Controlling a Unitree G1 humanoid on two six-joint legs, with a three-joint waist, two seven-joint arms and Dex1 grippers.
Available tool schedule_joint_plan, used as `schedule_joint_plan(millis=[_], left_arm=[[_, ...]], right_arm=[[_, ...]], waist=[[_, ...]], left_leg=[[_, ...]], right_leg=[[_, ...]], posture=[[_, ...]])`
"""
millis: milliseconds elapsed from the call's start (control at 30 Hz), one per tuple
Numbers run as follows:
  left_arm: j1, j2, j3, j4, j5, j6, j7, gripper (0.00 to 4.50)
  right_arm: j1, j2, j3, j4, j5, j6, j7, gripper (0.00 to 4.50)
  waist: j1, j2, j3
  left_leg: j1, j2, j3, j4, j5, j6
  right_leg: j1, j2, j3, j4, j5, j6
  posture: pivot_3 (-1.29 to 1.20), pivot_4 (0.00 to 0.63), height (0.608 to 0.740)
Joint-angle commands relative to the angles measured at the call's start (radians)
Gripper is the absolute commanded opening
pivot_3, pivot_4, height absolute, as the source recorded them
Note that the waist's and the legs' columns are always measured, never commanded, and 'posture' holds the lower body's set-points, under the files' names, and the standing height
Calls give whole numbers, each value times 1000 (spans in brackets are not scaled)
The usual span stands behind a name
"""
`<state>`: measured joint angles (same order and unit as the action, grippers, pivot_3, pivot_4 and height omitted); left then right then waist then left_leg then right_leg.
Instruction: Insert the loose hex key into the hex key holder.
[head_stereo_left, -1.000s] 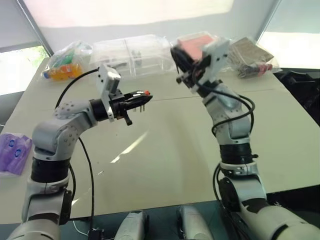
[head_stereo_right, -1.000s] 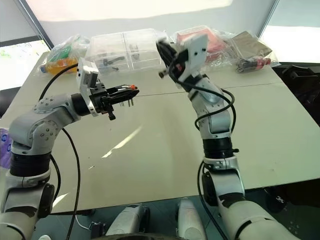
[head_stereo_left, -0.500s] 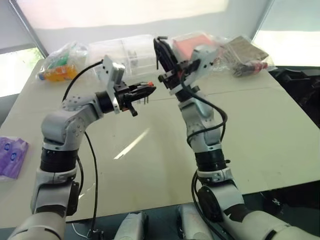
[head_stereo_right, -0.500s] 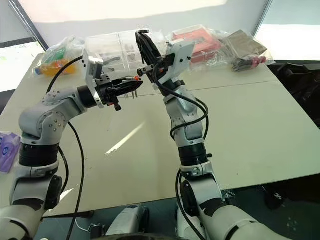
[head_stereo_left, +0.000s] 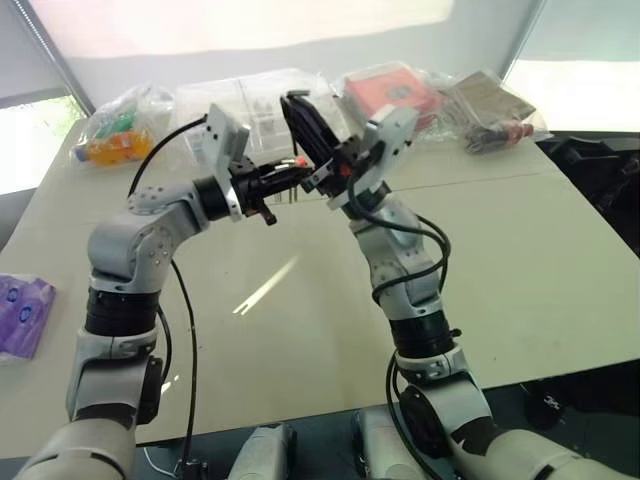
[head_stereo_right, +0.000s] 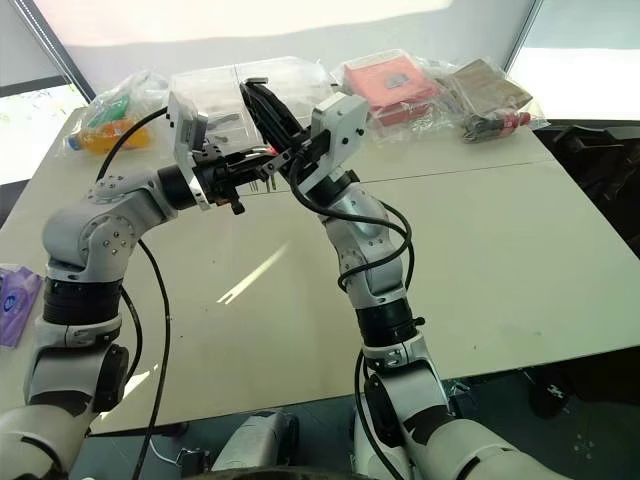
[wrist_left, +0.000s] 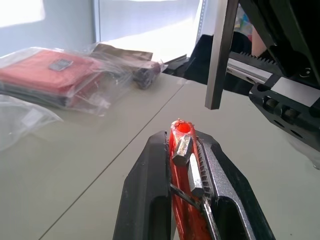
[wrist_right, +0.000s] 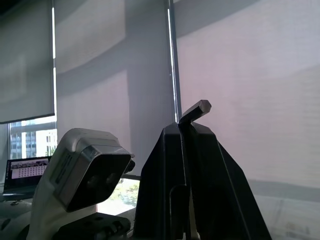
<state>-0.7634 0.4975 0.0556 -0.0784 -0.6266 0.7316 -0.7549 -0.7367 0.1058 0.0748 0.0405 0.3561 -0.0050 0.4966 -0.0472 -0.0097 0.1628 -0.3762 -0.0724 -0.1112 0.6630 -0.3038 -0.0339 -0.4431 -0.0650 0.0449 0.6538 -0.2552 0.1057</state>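
Both your grippers are clamped, meeting above the table.

Your right gripper (wrist_right: 189, 131) pinches the loose hex key (wrist_right: 196, 111), its bent end poking past the fingertips. Your left gripper (wrist_left: 186, 145) squeezes the hex key holder (wrist_left: 181, 150), at about 6 o'clock from the right one, nearly touching. The bagged red box (head_stereo_left: 390, 90) lies at 12 o'clock.

My arms are silver-grey, segmented, with black joint bands. Loose black cables run along each. White camera housings top both wrists.
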Motion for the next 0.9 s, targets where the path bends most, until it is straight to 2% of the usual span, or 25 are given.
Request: schedule_joint_plan(millis=[33, 900], left_arm=[[-38, -2, 22, -15, -4, -20, 1, 98], [-20, 2, 32, -57, -24, 1, 12, 98]], right_arm=[[-8, 2, 7, -37, 4, -11, 2, 31], [-22, -9, -7, 66, -37, -101, 0, 31]], waist=[[1, 0, 0], [0, 0, 0]], left_leg=[[0, 0, 0, 0, 0, 0], [0, 0, 0, 0, 0, 0]], right_leg=[[0, 0, 0, 0, 0, 0], [0, 0, 0, 0, 0, 0]], posture=[[0, 150, 740], [0, 150, 740]])
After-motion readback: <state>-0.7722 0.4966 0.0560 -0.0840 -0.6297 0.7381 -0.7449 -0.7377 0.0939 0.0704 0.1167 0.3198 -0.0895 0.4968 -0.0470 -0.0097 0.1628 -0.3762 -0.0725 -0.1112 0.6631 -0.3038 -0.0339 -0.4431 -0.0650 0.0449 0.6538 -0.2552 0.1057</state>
